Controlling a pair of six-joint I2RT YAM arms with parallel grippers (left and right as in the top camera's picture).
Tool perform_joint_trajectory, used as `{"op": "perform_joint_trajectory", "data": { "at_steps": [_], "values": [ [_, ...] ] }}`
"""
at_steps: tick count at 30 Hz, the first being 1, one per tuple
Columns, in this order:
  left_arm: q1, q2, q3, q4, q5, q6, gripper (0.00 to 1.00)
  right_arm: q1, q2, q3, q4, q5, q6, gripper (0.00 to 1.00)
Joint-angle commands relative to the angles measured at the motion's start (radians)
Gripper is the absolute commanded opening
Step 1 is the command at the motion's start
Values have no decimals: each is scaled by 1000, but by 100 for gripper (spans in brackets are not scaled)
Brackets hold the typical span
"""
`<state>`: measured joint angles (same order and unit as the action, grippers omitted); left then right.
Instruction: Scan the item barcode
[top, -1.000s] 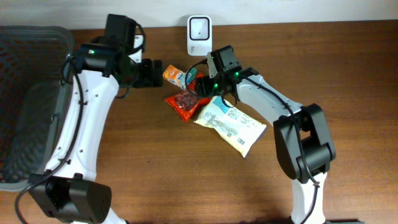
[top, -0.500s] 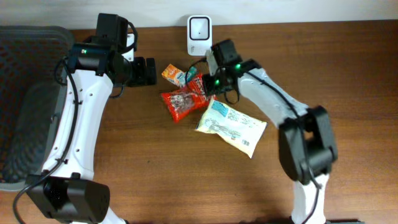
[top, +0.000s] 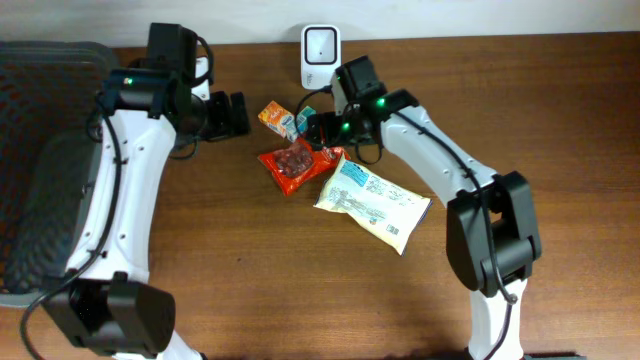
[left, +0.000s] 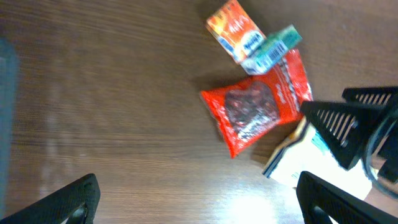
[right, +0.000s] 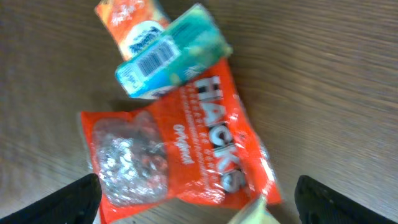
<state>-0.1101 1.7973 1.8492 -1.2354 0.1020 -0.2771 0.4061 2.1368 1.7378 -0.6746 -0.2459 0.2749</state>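
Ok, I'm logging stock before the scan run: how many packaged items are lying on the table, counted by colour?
Orange: 1, the small orange pack
Teal: 1, the teal box
Red: 1, the red candy bag
White and blue: 1, the white-and-blue pouch
Total: 4

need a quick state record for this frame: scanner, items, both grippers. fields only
scanner: white scanner, at the table's far edge
items: orange packet, teal box, red Hacks bag, white-blue pouch, clustered in front of the scanner
barcode visible: on the teal box, facing up in the right wrist view
left gripper: open, empty, left of the orange packet
right gripper: open, empty, over the red Hacks bag
held item: none
basket: grey, at the table's left side
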Motion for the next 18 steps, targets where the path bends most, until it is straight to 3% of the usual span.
{"op": "perform_joint_trajectory", "data": {
  "at_steps": [1, 4, 8, 13, 18],
  "values": [
    [-24, 55, -7, -8, 68, 13, 99, -135, -90, 93, -109, -5, 22, 98],
    [-39, 71, -20, -10, 158, 13, 99, -317, -119, 131, -195, -10, 22, 98],
    [-83, 139, -131, 45, 201, 12, 99, -431, -118, 124, -269, -9, 22, 98],
    [-105, 280, -231, 235, 252, 25, 99, -459, -118, 124, -269, -8, 22, 98],
    [-105, 381, -231, 291, 354, 26, 99, -459, -118, 124, -269, -8, 22, 98]
  ]
}}
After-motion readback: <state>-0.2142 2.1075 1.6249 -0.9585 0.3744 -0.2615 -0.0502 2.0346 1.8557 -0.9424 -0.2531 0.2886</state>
